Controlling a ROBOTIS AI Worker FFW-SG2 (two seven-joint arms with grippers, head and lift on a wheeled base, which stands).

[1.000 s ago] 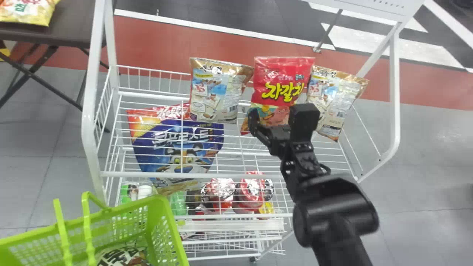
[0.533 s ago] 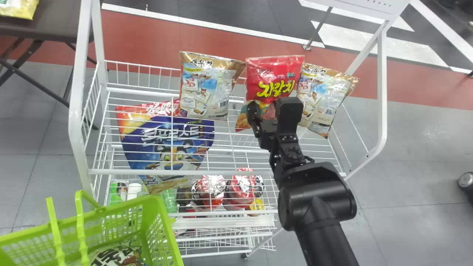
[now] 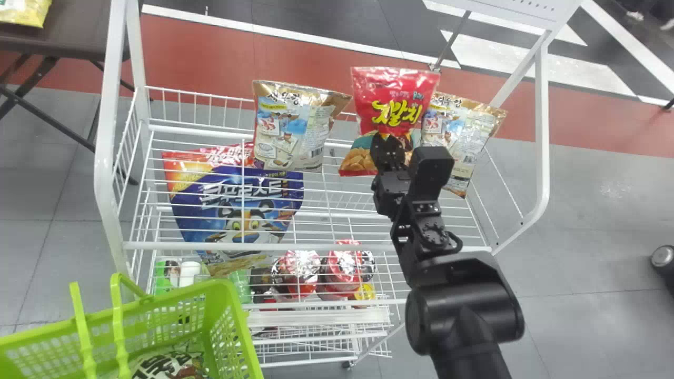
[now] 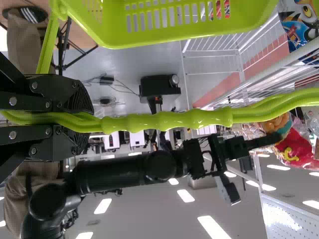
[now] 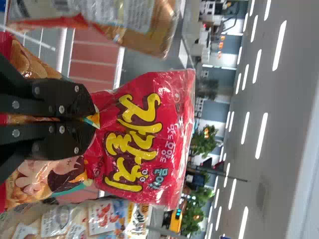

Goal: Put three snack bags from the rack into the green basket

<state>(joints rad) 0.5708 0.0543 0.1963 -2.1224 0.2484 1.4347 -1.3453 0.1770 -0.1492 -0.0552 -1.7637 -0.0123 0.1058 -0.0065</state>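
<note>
- At lower left in the head view: green basket (image 3: 241,316), one snack bag (image 3: 168,366) inside.
- Left gripper (image 4: 87,119), closed around the basket's handles (image 4: 164,121).
- White rack (image 3: 316,246), holding a large blue bag (image 3: 231,205).
- Right gripper (image 3: 388,147), over the rack, pinching the lower part of a red snack bag (image 3: 395,102), upright.
- Brown snack bags, two, one each side (image 3: 289,126) (image 3: 461,131).
- Dark table (image 3: 68,26), beyond the rack, bearing a yellow bag (image 3: 23,10).
</note>
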